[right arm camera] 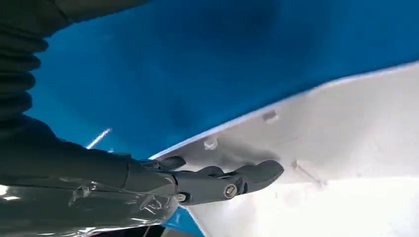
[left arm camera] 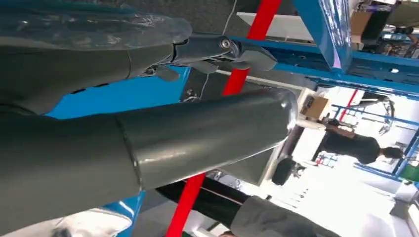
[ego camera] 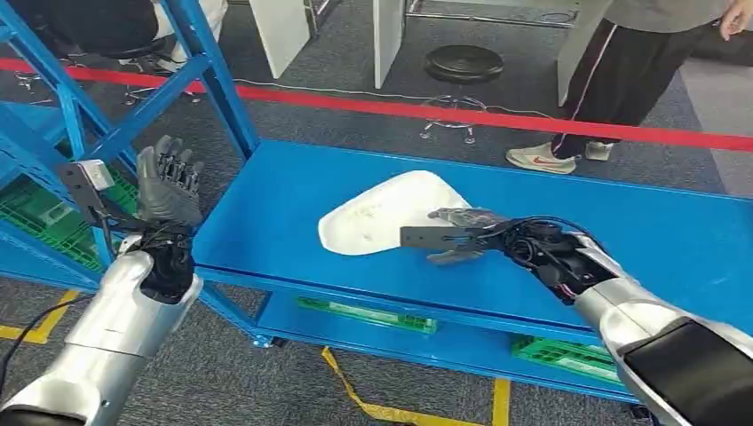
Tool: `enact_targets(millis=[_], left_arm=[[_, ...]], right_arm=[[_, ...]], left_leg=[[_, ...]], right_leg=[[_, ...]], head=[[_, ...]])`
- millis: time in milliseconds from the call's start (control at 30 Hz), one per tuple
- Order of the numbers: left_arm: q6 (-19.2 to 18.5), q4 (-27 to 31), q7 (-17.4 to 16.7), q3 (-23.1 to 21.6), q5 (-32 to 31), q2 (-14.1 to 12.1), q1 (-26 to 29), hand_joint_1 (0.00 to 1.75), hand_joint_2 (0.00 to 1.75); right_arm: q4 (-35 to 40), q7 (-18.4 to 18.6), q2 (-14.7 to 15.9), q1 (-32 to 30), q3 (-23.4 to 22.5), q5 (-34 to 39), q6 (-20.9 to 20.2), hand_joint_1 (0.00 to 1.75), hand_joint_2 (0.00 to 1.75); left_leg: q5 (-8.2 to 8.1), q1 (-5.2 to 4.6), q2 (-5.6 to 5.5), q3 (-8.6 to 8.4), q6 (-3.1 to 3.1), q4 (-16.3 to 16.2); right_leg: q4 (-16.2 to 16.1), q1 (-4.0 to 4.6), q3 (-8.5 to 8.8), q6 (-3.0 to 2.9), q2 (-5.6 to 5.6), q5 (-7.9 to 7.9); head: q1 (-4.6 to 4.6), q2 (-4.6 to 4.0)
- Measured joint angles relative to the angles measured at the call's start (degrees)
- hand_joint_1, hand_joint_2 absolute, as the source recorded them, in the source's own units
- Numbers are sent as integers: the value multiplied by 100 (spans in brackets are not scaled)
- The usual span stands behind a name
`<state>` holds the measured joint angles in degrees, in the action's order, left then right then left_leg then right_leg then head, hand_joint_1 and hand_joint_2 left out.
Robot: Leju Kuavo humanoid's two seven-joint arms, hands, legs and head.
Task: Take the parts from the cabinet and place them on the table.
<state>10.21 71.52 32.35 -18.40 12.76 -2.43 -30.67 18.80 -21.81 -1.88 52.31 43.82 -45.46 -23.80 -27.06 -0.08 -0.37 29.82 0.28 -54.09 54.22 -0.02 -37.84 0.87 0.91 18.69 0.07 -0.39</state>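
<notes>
Head view, table: the blue table [ego camera: 622, 231] runs across the frame, its near edge facing the robot, with the blue cabinet frame [ego camera: 213, 80] standing at its left end.
White part: the white part [ego camera: 391, 217] lies flat on the table, nearer the left end than the right, about midway between near and far edges. Its long axis runs roughly along the table's length, narrowing toward the left end.
Right hand: the right hand [ego camera: 457, 235] rests at the part's right end, fingers [right arm camera: 257, 173] laid over its rim; I cannot tell whether it grips or merely touches.
Left hand: the left hand [ego camera: 169, 182] is raised off the table's left end, fingers spread, holding nothing.
Nearer arm: the right, already at the part; the left is well apart.
Judgement: the part looks placed, so release and withdrawal likely follow.
</notes>
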Motion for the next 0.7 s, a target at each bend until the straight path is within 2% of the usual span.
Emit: enact_targets(millis=[167, 200, 700], left_arm=[[9, 0, -2, 0, 0, 13, 0, 0, 0], [11, 0, -2, 0, 0, 15, 0, 0, 0], [57, 4, -66, 0, -13, 15, 5, 0, 0]], right_arm=[[0, -11, 2, 0, 37, 20, -15, 0, 0], [0, -13, 0, 0, 37, 22, -15, 0, 175], [0, -22, 0, 1, 135, -15, 22, 0, 175]], left_leg=[[0, 0, 0, -1, 0, 0], [0, 0, 0, 0, 0, 0], [0, 1, 0, -1, 0, 0]], right_leg=[[0, 0, 0, 0, 0, 0], [0, 0, 1, 0, 0, 0], [1, -1, 2, 0, -1, 0]], head=[[2, -2], [4, -2], [7, -2]])
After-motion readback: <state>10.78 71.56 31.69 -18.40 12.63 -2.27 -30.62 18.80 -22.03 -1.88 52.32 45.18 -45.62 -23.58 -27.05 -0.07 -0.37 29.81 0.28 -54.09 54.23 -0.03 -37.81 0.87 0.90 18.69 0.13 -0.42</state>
